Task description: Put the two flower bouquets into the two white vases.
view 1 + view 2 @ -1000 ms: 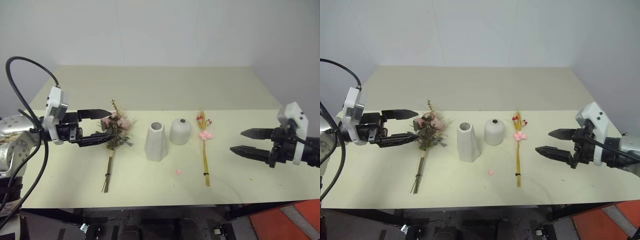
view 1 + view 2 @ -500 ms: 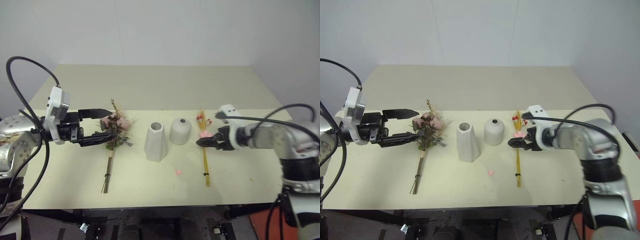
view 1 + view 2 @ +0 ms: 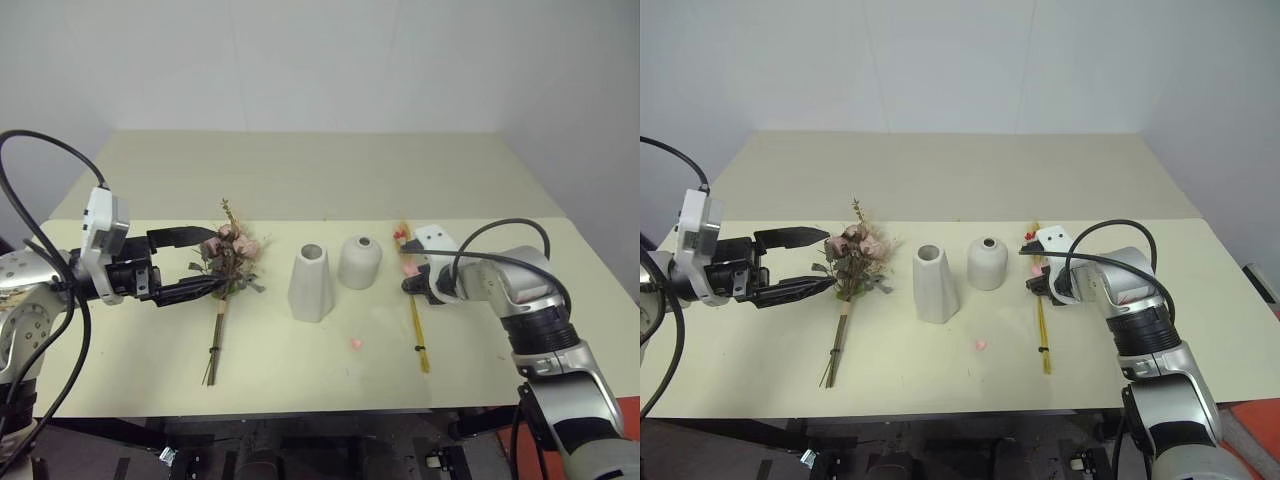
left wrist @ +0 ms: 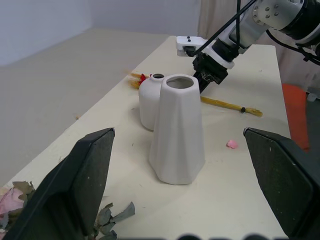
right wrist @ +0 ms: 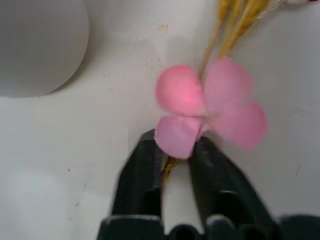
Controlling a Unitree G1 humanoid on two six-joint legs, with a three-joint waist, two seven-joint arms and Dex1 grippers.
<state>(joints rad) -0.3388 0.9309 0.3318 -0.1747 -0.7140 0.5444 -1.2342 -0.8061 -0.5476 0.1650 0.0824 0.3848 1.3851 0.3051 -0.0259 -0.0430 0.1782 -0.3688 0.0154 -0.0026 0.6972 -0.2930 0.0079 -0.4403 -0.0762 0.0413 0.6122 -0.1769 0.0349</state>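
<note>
— Where's the right gripper [image 5: 175, 150] at?

— Down on the pale yellow-green table [image 3: 300, 180], its two black fingers [image 5: 137, 180] pinched together on the yellow stalks of the slim bunch of wheat-like stems with small red and pink blooms [image 3: 412, 300], just below the pink blossoms. That bunch lies flat, just beside the shorter, rounded matte white vase [image 3: 360, 262] on the robot's right.

— And the left gripper [image 3: 205, 262]?

— Held above the table on the robot's left, fingers spread wide with nothing between them. Their tips reach the head of the bushy bunch of dusty-pink roses with green leaves and long tied stems [image 3: 228, 275]; I can't tell whether they touch it. That bunch lies flat too, blooms away from the robot, stems toward it.

— The vases?

— Both upright in the middle, mouths open. The taller, tapered, faceted white vase [image 4: 177, 130] stands just beside the round one, nearer the roses. A tiny loose pink petal [image 3: 356, 344] lies on the table in front of them, apart from everything.
</note>
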